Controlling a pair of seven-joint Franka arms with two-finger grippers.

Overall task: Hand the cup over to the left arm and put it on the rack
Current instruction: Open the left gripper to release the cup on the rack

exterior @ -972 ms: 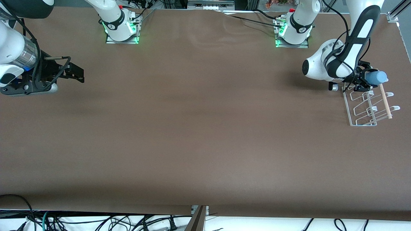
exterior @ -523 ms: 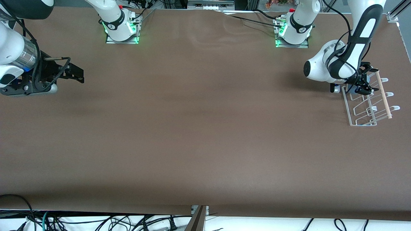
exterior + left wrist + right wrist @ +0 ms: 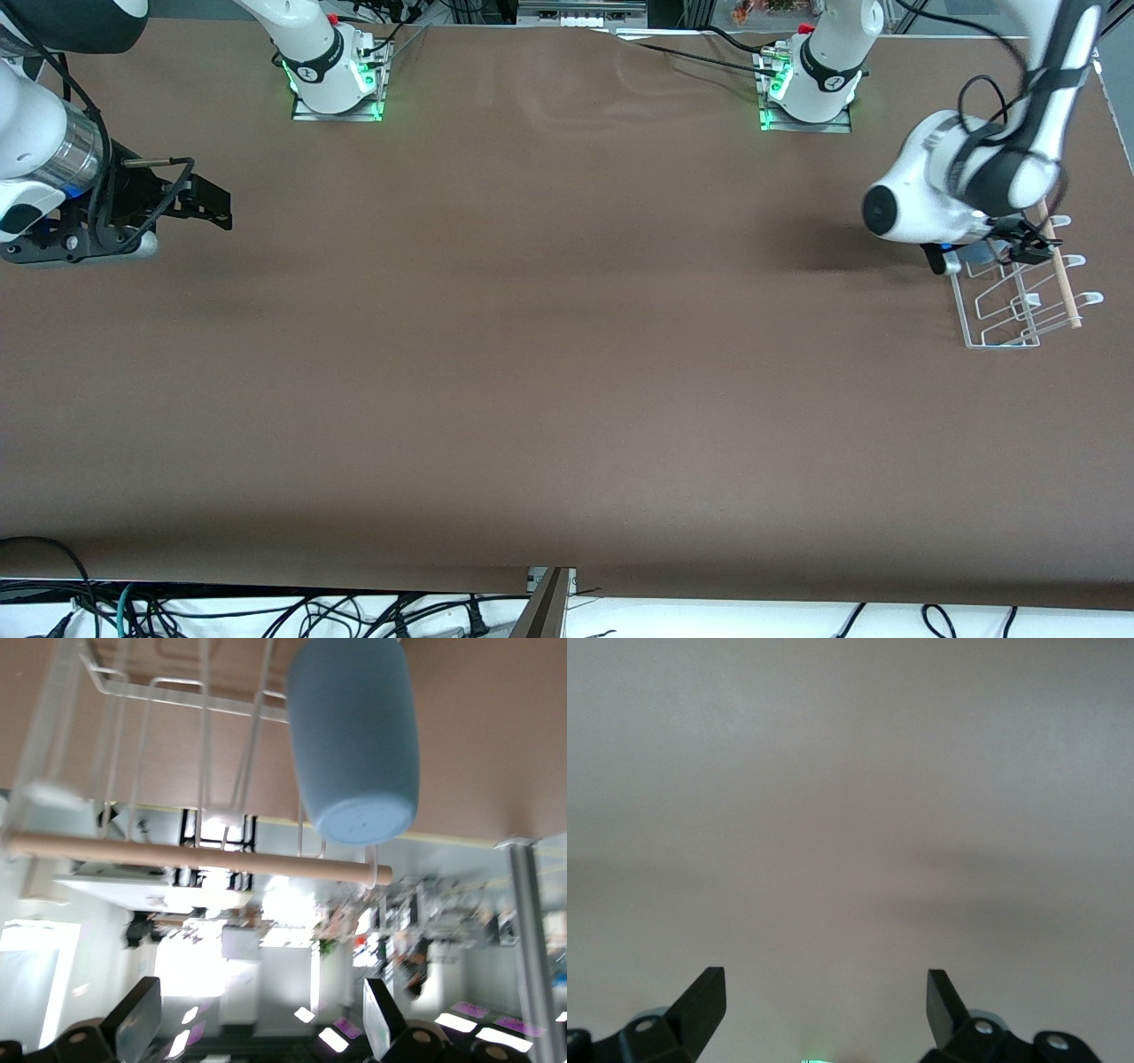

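While the right arm waits at its own end of the brown table (image 3: 532, 354), the left arm (image 3: 961, 182) bends low over the white wire rack (image 3: 1010, 301), which stands toward the left arm's end of the table. The front view shows the left claw (image 3: 1023, 246) above the rack's upright loops at the end of the rack farther from the front camera, with the arm's white wrist covering most of that end.

In the left wrist view the left claw (image 3: 257, 1028) stands wide, its two dark fingers (image 3: 133, 1028) well apart with nothing between them. The light-blue cup (image 3: 354, 735) sits apart from those fingers, hung upside down on the rack with its closed bottom turned toward the wrist camera and a wire loop running up beside it. The light wooden dowel (image 3: 186, 858) crosses the rack between the cup and the claw. In the front view only a sliver of blue (image 3: 979, 254) shows under the wrist, across the rack from the dowel (image 3: 1060, 279), so how the cup rests on the wires cannot be told from there.

The right claw (image 3: 208, 204) hovers over bare table at the right arm's end, pointing almost straight down at the table. The right wrist view shows the same claw (image 3: 824, 1005) spread wide and holding nothing, with only the table surface ahead of it.
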